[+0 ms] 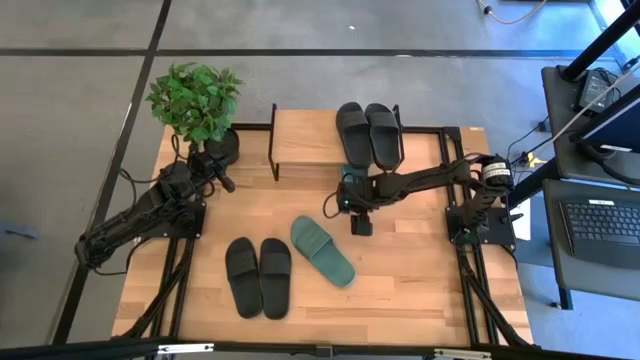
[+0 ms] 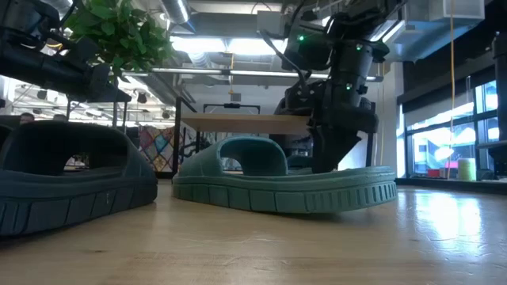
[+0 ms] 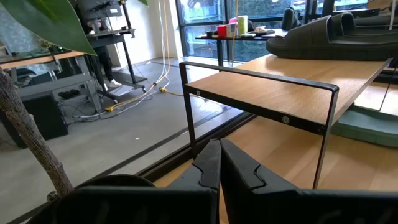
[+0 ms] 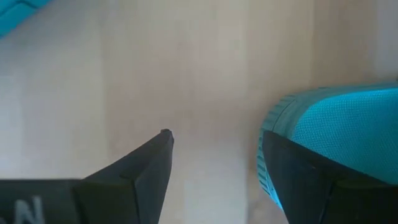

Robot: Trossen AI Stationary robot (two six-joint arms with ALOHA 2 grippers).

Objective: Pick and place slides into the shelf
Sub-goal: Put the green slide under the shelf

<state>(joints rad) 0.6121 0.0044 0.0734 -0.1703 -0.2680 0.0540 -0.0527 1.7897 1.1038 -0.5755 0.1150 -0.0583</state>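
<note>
Slides first: the green slide (image 1: 323, 251) lies flat on the worktop (image 1: 420, 290), just in front of the right hand (image 1: 359, 224), and in the right wrist view one finger (image 4: 311, 180) looks to be right up against its edge (image 4: 336, 130), maybe touching it, can't say for sure. That hand is spread open, pointing down at the wood, nothing between its fingers. A bit further out to its side sits a black pair (image 1: 258, 276), side by side and just beside the green one without touching it.

Behind the right hand is the shelf (image 1: 305, 138), with another black pair (image 1: 368, 132) parked on the top board at the end nearest that arm. From the low view there's something dark under the top board, too hidden to tell what.

Way over on the other side, the left hand (image 3: 219, 163) is pinched shut on nothing, hovering next to the potted plant (image 1: 196, 100) at the far corner, pointing at the shelf's metal frame (image 3: 261, 78).
</note>
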